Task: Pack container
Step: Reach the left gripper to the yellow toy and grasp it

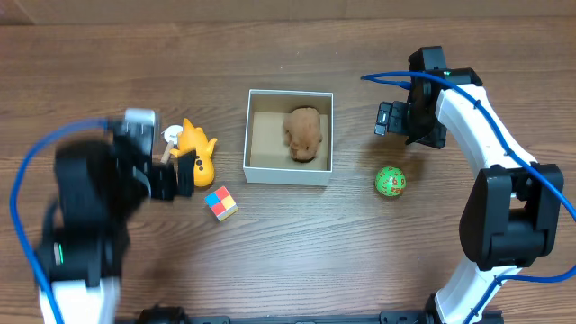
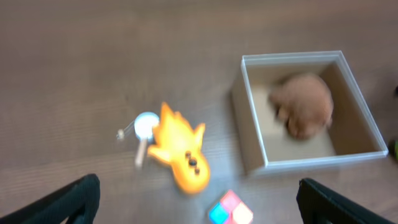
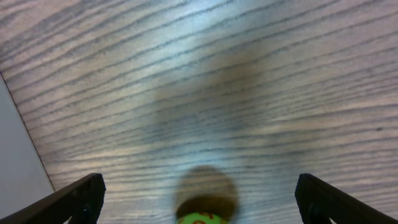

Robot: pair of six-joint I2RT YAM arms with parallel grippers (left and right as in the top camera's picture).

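Note:
The container (image 1: 260, 173), a square shallow box with white walls and a brown floor, sits mid-table and holds a brown plush toy (image 1: 304, 133); both show in the left wrist view, container (image 2: 250, 118) and plush (image 2: 303, 104). An orange toy (image 1: 196, 148) (image 2: 181, 150) and a coloured cube (image 1: 220, 203) (image 2: 229, 209) lie left of the box. A green ball (image 1: 390, 182) (image 3: 200, 218) lies right of it. My left gripper (image 1: 180, 176) (image 2: 198, 208) is open above the orange toy and cube. My right gripper (image 1: 389, 120) (image 3: 198, 202) is open and empty above the table, just beyond the ball.
A small white and wooden piece (image 1: 169, 138) (image 2: 144, 127) lies beside the orange toy. Blue cables run along both arms. The box's white wall edge shows at the left of the right wrist view (image 3: 18, 158).

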